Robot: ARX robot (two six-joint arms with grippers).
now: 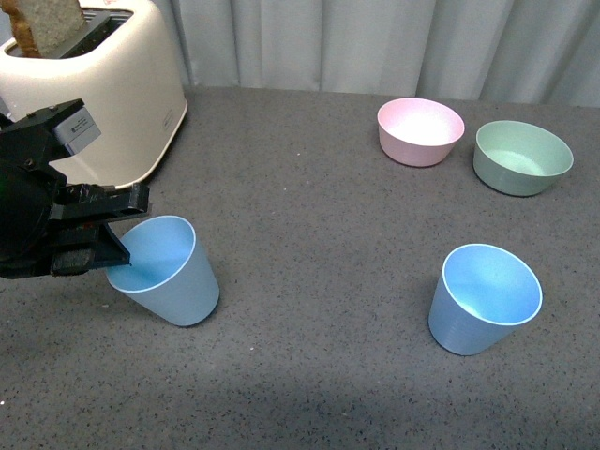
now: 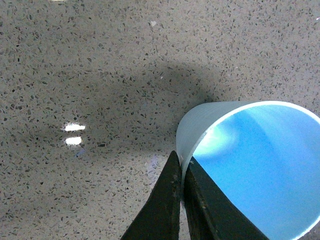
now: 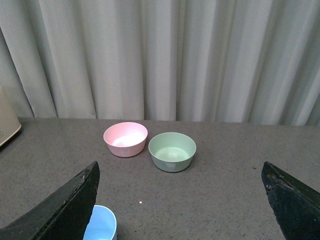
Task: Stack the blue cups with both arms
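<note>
One blue cup (image 1: 167,272) stands at the front left of the table, tilted. My left gripper (image 1: 114,246) is shut on its near rim, one finger inside and one outside. In the left wrist view the fingers (image 2: 170,200) pinch the rim of that cup (image 2: 260,165). The second blue cup (image 1: 486,300) stands alone at the front right. It shows at the bottom edge of the right wrist view (image 3: 102,225). My right gripper (image 3: 182,200) is open and empty above the table, and does not show in the front view.
A cream toaster (image 1: 103,84) with a slice of bread stands at the back left, behind the left arm. A pink bowl (image 1: 420,131) and a green bowl (image 1: 521,157) sit at the back right, also in the right wrist view (image 3: 125,139) (image 3: 172,151). A grey curtain hangs behind.
</note>
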